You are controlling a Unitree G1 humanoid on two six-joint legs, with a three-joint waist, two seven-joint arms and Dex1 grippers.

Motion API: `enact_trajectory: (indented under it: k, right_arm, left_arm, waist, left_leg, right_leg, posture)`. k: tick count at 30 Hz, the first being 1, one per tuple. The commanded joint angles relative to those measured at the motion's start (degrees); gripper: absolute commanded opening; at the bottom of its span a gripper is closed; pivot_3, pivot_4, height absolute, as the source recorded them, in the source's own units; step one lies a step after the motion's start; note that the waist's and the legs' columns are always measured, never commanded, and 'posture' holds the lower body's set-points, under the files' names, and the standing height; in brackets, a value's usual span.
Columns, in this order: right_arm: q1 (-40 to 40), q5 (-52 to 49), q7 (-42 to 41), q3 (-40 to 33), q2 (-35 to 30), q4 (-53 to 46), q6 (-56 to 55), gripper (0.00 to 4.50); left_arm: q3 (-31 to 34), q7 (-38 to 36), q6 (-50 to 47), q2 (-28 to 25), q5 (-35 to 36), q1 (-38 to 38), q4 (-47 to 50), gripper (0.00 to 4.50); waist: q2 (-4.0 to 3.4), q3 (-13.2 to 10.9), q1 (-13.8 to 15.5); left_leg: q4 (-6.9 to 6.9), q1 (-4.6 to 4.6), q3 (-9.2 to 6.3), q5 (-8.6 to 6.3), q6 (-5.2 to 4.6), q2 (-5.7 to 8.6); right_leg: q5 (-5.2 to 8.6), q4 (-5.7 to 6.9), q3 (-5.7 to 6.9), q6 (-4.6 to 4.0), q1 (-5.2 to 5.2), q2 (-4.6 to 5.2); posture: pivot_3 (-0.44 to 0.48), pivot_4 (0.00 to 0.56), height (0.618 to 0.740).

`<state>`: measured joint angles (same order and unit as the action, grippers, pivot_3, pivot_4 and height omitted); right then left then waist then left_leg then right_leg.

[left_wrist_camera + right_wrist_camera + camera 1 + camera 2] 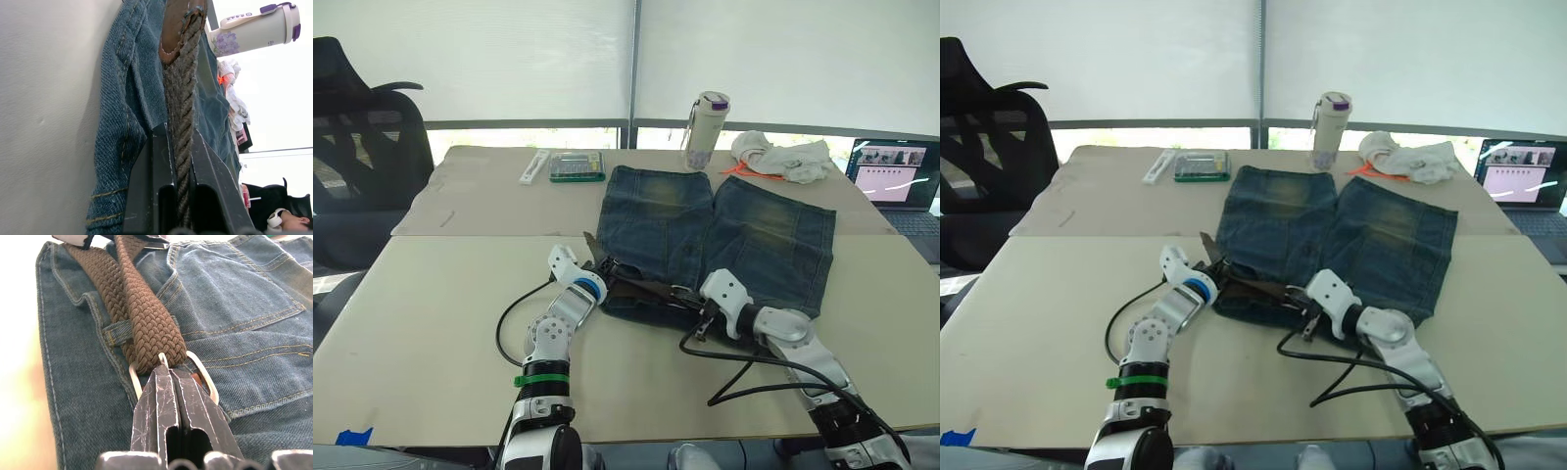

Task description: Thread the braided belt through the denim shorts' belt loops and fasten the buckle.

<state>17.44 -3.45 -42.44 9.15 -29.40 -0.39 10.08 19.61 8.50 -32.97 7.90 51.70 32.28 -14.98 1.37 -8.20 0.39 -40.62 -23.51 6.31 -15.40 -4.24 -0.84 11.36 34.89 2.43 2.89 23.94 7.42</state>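
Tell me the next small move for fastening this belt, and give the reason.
Probably the left gripper, shut on the braided belt, should draw the strap a little further away from the buckle. The right gripper is shut at the buckle, where the strap already runs through the frame over the denim shorts, so tightening looks next.

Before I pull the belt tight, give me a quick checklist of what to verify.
1. Left gripper shut on the belt: ok.
2. Right gripper shut at the buckle: ok.
3. Belt passes under a belt loop: ok for this one; other loops cannot tell.
4. Buckle fastened: cannot tell.
5. Shorts lying flat on the table: ok.
6. Bottle away from both arms: ok.
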Motion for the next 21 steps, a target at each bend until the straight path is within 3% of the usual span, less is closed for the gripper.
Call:
enact_trajectory:
  k: [1,21]
  right_arm:
    - [0.71,0.9,-1.02,0.22,-0.95,2.32,-0.43,0.01]
    - [6.24,6.72,-6.47,6.71,-3.29,8.33,4.0,0.01]
  left_arm:
    - [1.49,1.36,1.23,-0.2,-1.43,0.14,-1.24,0.0]
    - [2.09,3.22,3.53,0.12,-2.16,-1.39,0.34,0.0]
  waist:
    - [0.0,0.0,-0.02]
    - [0.1,0.21,-0.31]
  left_leg:
    - [0.0,0.02,0.0,-0.03,-0.03,0.0]
    - [0.19,0.28,0.0,-0.06,0.07,-0.04]
  right_leg:
    - [0.0,0.0,0.0,0.0,-0.01,0.0]
    - [0.01,-0.06,-0.02,-0.08,-0.19,0.0]
  posture:
    - [0.0,0.15,0.737]
    - [0.0,0.15,0.737]
